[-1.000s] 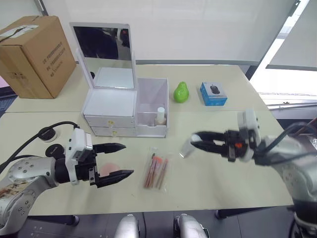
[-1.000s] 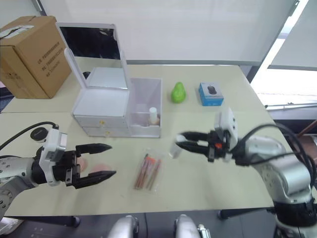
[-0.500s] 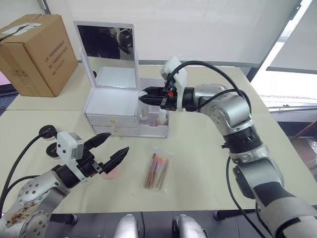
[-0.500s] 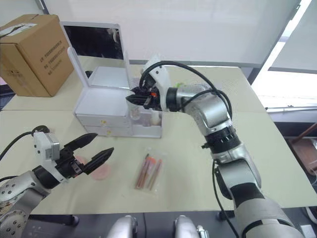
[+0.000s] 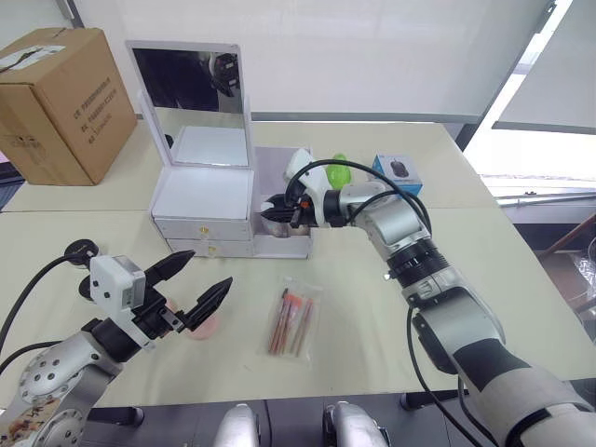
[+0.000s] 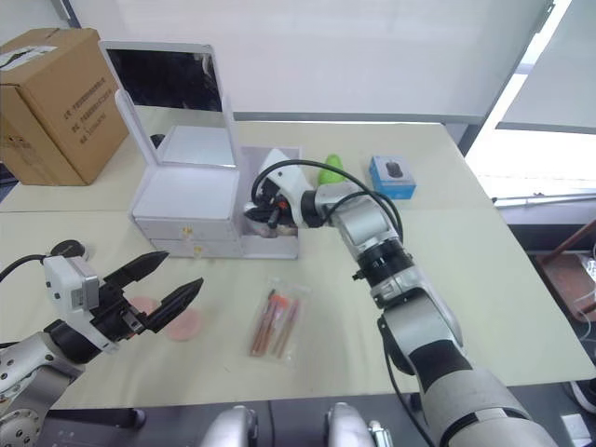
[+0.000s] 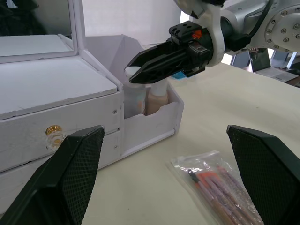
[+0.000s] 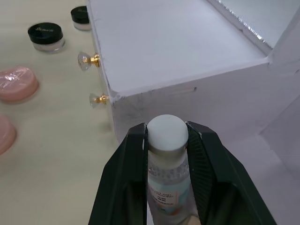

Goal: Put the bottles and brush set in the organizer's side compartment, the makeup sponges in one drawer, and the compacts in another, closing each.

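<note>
While L fingers [image 5: 200, 291] gape empty, R fingers [image 8: 165, 140] pinch bottle [image 8: 167, 187] cap over side compartment [image 7: 154, 115].

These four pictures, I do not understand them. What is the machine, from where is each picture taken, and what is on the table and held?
It is a humanoid robot with two arms, each ending in a two-fingered black end effector. The two wide pictures come from cameras in its head, looking down over a table. The two close pictures come from cameras on its wrists.

On the table stand a white organizer with a mirror and two drawers, a cardboard box, a green pear-shaped object and a small blue box. A brush set in a clear bag, pink sponges and small black-lidded jars lie in front.

The right end effector holds a bottle by its white cap, at the organizer's side compartment. The left end effector is open, holding nothing.
</note>
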Tool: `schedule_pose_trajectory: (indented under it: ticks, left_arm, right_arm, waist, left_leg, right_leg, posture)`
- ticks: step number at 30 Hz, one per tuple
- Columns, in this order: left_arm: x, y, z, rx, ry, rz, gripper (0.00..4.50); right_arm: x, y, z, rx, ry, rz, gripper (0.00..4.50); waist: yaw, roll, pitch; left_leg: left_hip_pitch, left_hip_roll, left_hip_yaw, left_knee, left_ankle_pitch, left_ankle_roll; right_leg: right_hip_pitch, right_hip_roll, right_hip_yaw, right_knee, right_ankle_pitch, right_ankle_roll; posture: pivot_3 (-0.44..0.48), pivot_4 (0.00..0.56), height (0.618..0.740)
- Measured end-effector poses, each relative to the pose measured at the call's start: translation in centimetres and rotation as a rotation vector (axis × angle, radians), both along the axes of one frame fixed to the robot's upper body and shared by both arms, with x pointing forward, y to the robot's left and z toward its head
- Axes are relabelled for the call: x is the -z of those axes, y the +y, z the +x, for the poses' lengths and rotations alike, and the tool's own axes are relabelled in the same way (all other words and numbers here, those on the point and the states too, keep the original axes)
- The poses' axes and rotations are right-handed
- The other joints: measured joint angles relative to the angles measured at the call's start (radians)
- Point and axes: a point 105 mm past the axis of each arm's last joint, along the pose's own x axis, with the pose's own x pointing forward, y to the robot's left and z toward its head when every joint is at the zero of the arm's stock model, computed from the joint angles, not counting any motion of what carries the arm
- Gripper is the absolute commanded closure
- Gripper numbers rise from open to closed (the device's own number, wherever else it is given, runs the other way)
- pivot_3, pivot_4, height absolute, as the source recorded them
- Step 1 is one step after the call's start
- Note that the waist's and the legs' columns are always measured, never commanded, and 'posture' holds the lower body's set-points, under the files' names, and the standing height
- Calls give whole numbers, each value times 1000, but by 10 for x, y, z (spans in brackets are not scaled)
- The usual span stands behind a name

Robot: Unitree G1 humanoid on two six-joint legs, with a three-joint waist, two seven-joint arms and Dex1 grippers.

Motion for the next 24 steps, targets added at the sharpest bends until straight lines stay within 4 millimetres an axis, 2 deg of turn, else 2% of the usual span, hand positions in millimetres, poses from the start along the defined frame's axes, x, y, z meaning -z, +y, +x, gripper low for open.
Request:
schedule_pose_trajectory:
  ticks: [7,15,18,24]
  left_arm:
    - [0,4,-1,3,-7,3,0]
    - [-1,6,0,8,-10,12,0]
    - [-3,6,3,12,-15,18,0]
    - [-5,5,6,18,-12,16,0]
  right_arm:
    - [1,8,2,-9,-34,-31,3631]
    - [3,10,3,-4,-26,-37,1050]
    - [-4,9,3,0,-40,-17,36]
    - [-23,3,3,13,-80,26,36]
  waist:
    - [-1,0,0]
    - [-1,0,0]
    - [1,1,0]
    - [-2,1,0]
  left_leg:
    - [1,0,0,0,0,0]
    - [1,0,0,0,0,0]
    - [1,0,0,0,0,0]
    - [1,0,0,-1,0,0]
  right_leg:
    - [1,0,0,0,-4,-2]
    - [0,0,0,0,-4,-2]
    - [0,0,0,0,-4,-2]
    - [0,0,0,0,-2,0]
  posture:
    - [0,150,729]
    - [0,150,729]
    - [0,150,729]
    - [0,150,729]
